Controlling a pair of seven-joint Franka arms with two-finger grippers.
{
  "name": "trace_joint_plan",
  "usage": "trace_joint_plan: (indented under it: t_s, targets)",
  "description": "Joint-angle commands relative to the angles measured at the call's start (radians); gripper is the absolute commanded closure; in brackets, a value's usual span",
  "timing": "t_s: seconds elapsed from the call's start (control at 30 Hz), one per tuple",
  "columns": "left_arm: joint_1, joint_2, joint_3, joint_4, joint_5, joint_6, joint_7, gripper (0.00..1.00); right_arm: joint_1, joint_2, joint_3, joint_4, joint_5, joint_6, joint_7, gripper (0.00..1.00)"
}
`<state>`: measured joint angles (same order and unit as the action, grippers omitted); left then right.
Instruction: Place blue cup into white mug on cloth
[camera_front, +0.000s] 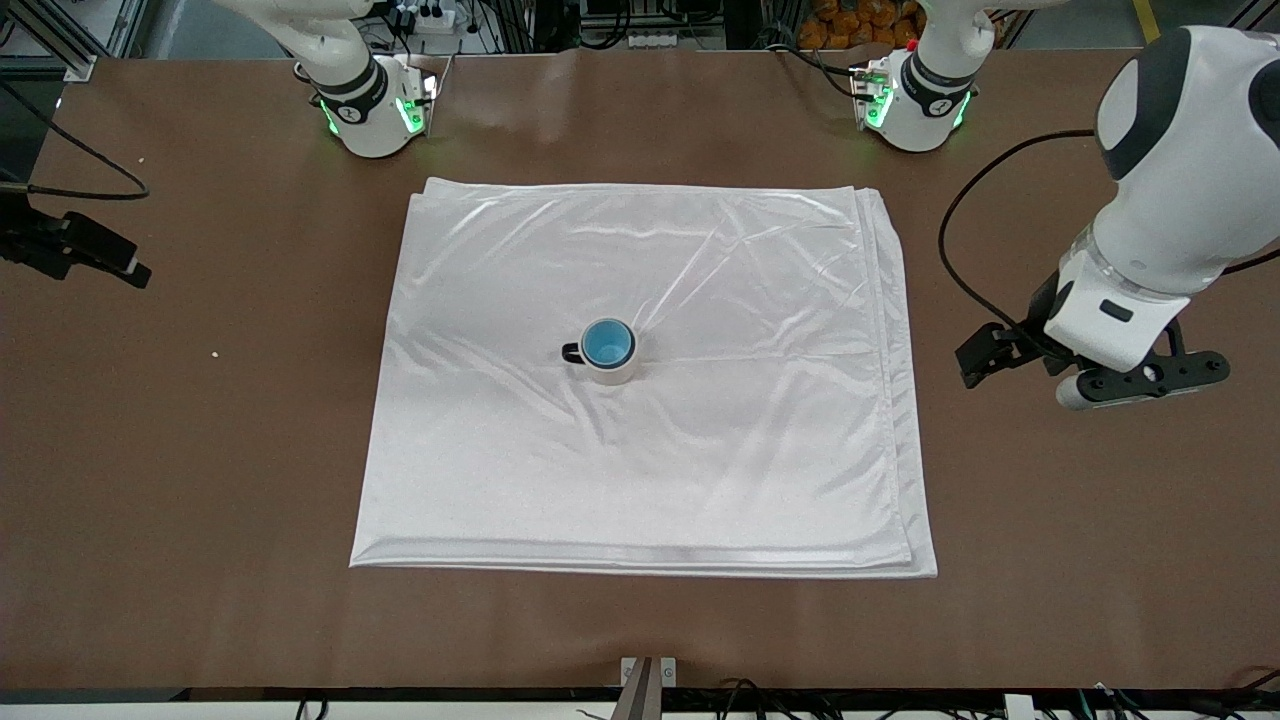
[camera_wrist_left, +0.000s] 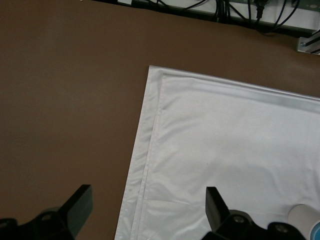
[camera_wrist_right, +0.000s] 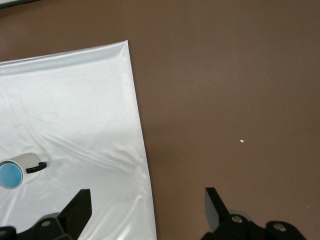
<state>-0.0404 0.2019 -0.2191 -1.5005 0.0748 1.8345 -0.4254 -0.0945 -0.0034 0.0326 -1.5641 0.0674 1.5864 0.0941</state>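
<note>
The blue cup (camera_front: 605, 343) sits inside the white mug (camera_front: 612, 372), which stands upright near the middle of the cloth (camera_front: 700, 450); the mug's black handle points toward the right arm's end of the table. My left gripper (camera_wrist_left: 148, 197) hangs open and empty above the cloth's edge (camera_wrist_left: 145, 150) at the left arm's end, with the mug (camera_wrist_left: 301, 214) off to one side. My right gripper (camera_wrist_right: 147, 200) is open and empty above the cloth's edge (camera_wrist_right: 142, 150) at the right arm's end. There the mug (camera_wrist_right: 27, 161) with the blue cup (camera_wrist_right: 11, 176) shows apart from the fingers.
Bare brown table (camera_front: 200, 500) surrounds the cloth. A small white crumb (camera_front: 215, 353) lies toward the right arm's end. A black device with a cable (camera_front: 75, 250) sits at that end's edge. The left arm (camera_front: 1150, 200) looms over its end of the table.
</note>
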Motion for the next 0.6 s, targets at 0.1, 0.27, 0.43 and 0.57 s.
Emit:
trace_joint_plan:
  t_s: [0.1, 0.27, 0.43, 0.57]
  targets:
    - [0.068, -0.067, -0.013, -0.08, 0.002, -0.017, 0.017, 0.0, -0.001, -0.021, -0.002, -0.019, 0.008, 0.009, 0.001, 0.0]
    - [0.073, -0.067, -0.011, -0.064, -0.001, -0.023, 0.01, 0.0, -0.004, -0.029, -0.003, -0.008, 0.003, -0.005, -0.002, 0.0]
    - [0.073, -0.067, -0.008, -0.053, -0.001, -0.027, 0.011, 0.0, -0.01, -0.024, -0.007, -0.01, 0.002, -0.006, -0.005, 0.0]
    - [0.073, -0.067, -0.005, -0.053, 0.0, -0.027, 0.014, 0.0, -0.005, -0.026, 0.001, -0.007, -0.035, -0.012, 0.003, 0.0]
